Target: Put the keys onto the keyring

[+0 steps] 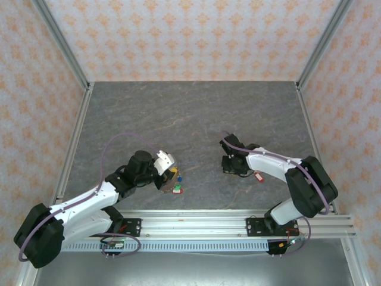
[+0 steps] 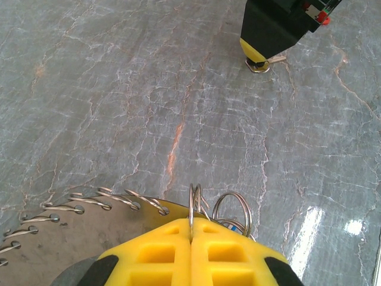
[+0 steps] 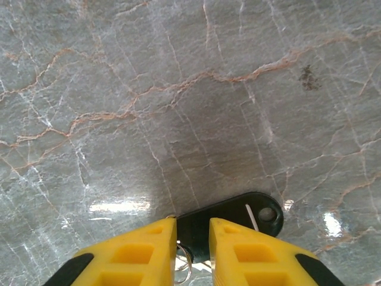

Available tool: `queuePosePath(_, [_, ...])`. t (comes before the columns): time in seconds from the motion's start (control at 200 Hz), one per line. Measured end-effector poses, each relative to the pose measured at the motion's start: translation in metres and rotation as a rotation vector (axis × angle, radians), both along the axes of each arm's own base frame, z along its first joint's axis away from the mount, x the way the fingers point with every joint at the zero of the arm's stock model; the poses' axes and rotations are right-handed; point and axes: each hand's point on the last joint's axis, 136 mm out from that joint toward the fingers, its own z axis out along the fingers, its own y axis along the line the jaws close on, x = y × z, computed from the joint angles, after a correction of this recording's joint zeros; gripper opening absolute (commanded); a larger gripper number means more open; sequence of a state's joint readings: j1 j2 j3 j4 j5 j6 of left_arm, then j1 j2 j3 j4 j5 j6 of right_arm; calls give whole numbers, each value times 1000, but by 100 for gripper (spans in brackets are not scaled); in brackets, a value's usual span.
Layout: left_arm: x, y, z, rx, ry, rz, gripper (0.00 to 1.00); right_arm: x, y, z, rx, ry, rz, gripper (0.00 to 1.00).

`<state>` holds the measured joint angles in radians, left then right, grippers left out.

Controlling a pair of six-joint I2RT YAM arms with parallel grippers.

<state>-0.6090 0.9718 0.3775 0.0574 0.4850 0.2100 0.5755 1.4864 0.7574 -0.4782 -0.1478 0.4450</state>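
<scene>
My left gripper (image 1: 166, 174) is low over the table, shut on a thin wire loop (image 2: 191, 205) that stands edge-on between the yellow pads. The ribbed rim of the keyring (image 2: 89, 202) curves off to the left of the fingers, and small split rings (image 2: 233, 208) poke out on the right. Coloured key tags (image 1: 176, 182) lie just beside this gripper. My right gripper (image 3: 193, 225) is open, its fingers either side of a black key tag (image 3: 244, 214) lying flat, with a small ring (image 3: 186, 271) at its near end. A red tag (image 1: 259, 176) lies beside that arm.
The right gripper (image 2: 271, 27) shows at the top of the left wrist view, touching down on the grey marbled table (image 1: 190, 119). Patterned walls and metal posts (image 1: 71, 77) enclose the table. An aluminium rail (image 1: 196, 226) runs along the near edge.
</scene>
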Motion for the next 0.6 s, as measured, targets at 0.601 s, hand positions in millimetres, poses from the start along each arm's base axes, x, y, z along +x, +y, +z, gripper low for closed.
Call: queuePosePath(0.601, [0, 0, 0, 0, 0, 0, 0, 4, -13, 31, 3, -141, -25, 22])
